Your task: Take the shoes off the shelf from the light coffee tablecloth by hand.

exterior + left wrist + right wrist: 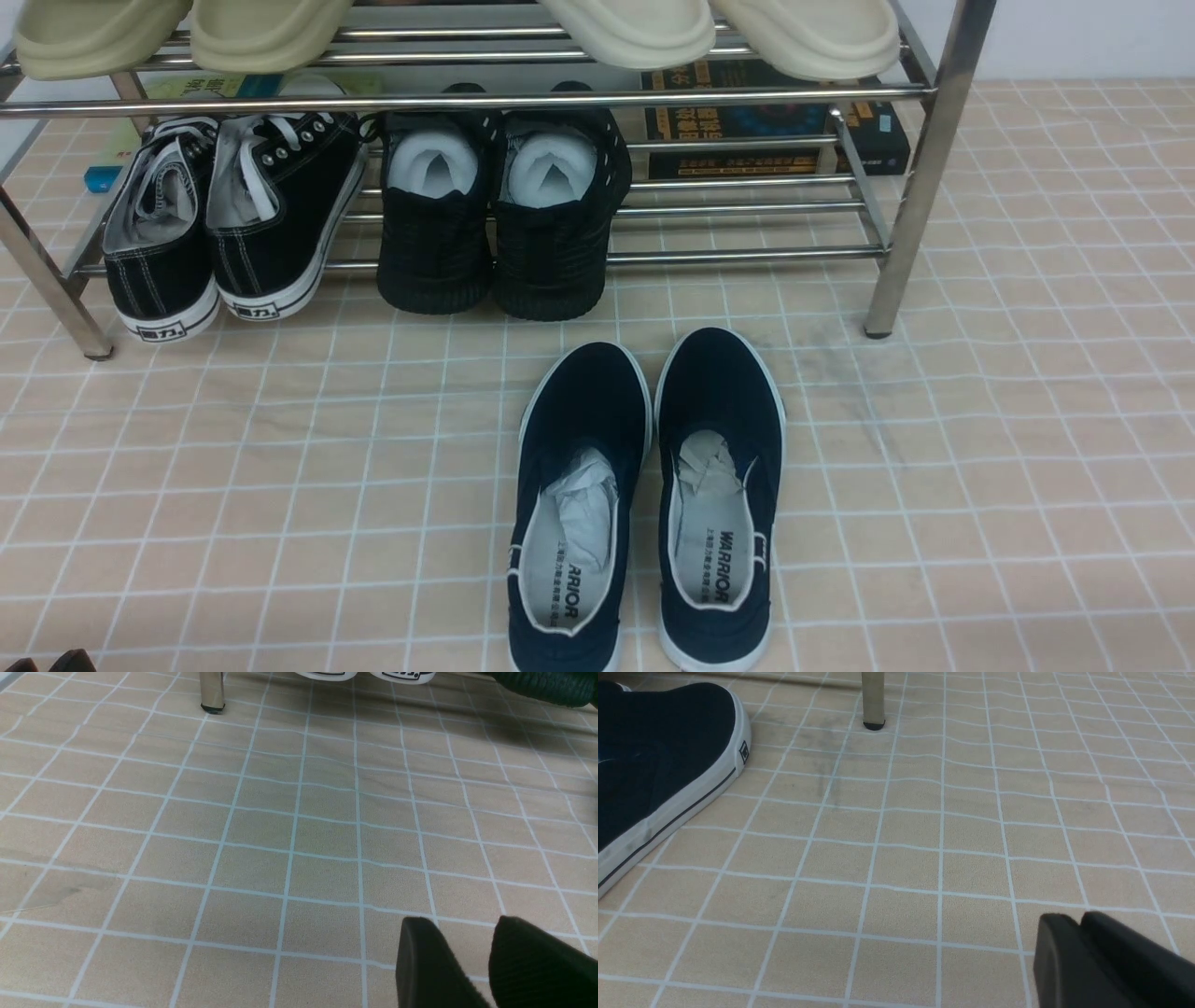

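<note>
The shoes, a pair of navy slip-ons (644, 495) with white soles and paper stuffing, stand side by side on the light coffee tablecloth (280, 467), toes toward the shelf (467, 98). One of them (658, 765) shows in the right wrist view, well apart from my right gripper (1073, 917), which hangs low over bare cloth with its fingers pressed together. My left gripper (462, 921) hovers over bare cloth too, a gap of cloth showing between its fingers, nothing in it. Its dark tips (56, 663) peek in at the front view's bottom left corner.
On the chrome rack's lower tier stand black lace-up sneakers (233, 215) and black knit shoes (504, 224), heels overhanging the front bar. Cream slippers (635, 28) lie on the upper tier. Books (775, 121) lie behind. Rack legs (211, 690) (873, 695) stand on the cloth.
</note>
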Motion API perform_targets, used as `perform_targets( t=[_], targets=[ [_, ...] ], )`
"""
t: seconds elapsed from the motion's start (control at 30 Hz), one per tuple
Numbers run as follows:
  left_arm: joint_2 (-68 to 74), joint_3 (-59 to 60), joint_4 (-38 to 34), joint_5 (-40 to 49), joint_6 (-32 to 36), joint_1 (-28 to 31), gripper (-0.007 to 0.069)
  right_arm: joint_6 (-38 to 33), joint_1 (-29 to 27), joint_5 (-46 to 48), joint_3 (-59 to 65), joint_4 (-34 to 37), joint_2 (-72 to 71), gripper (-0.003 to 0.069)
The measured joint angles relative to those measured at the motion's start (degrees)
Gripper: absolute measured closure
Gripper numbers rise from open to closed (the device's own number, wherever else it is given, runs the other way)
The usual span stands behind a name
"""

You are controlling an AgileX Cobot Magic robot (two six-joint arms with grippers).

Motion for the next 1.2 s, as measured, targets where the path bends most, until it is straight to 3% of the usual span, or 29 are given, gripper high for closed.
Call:
perform_targets(
  t=[1.2],
  targets=[
    [0.0, 0.0, 0.0, 0.0, 0.0, 0.0, 0.0384, -0.06, 0.0, 0.0, 0.0, 0.0, 0.0, 0.0547]
  ],
)
